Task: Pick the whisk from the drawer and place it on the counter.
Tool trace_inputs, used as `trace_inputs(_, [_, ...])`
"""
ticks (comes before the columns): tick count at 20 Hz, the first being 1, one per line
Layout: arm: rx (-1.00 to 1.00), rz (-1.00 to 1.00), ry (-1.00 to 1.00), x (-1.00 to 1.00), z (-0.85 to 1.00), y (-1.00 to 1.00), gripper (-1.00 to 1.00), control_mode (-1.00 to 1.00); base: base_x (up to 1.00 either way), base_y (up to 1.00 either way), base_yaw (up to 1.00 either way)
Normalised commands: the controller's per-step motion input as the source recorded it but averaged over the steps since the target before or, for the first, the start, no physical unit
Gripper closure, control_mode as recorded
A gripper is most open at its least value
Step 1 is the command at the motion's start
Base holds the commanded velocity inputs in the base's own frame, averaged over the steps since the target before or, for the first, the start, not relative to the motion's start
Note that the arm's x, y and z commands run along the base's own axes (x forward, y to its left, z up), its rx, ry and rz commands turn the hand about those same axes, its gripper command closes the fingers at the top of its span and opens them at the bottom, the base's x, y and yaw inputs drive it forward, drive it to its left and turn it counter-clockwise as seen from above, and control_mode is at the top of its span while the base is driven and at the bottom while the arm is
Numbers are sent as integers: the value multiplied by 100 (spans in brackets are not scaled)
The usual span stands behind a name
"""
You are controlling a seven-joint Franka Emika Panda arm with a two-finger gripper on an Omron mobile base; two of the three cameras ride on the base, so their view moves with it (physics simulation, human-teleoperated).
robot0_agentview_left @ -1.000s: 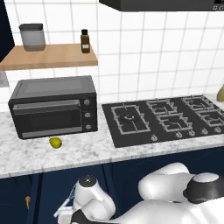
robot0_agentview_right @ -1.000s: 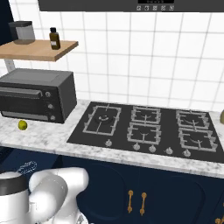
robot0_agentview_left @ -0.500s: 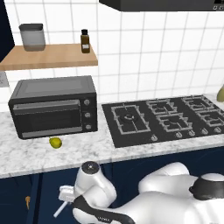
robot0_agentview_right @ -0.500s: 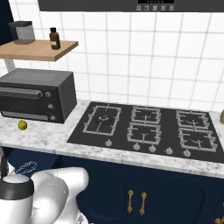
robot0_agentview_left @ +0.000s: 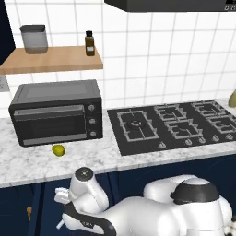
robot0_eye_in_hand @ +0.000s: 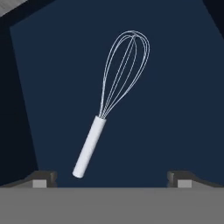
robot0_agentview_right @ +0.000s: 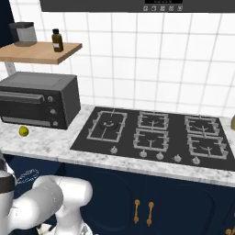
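While the jaws hang wide open and hold nothing, the whisk [robot0_eye_in_hand: 110,103] lies flat on the dark blue floor of the drawer [robot0_eye_in_hand: 175,109], its white handle nearest the gripper [robot0_eye_in_hand: 112,178].

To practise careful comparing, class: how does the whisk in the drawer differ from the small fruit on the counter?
1. The whisk is long and thin; the fruit is small and round.
2. The whisk is silver wire with a white handle; the fruit is yellow-green.
3. The whisk lies flat in the dark blue drawer; the fruit sits on the marble counter in front of the toaster oven.

Neither is held.
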Motion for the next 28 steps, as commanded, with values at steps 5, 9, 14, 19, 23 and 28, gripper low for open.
trace_inputs(5, [0, -4, 0, 15, -30, 5, -100, -100, 0, 0, 0])
trace_inputs(9, [0, -8, 0, 28, -35, 0, -100, -100, 0, 0, 0])
trace_inputs(14, [0, -5, 1, 10, -46, 4, -100, -100, 0, 0, 0])
trace_inputs(19, [0, 0, 4, 9, -29, 6, -100, -100, 0, 0, 0])
trace_inputs(23, [0, 0, 9, 27, -9, 10, -100, -100, 0, 0, 0])
trace_inputs(28, [-1, 0, 8, 14, -29, 11, -100, -100, 0, 0, 0])
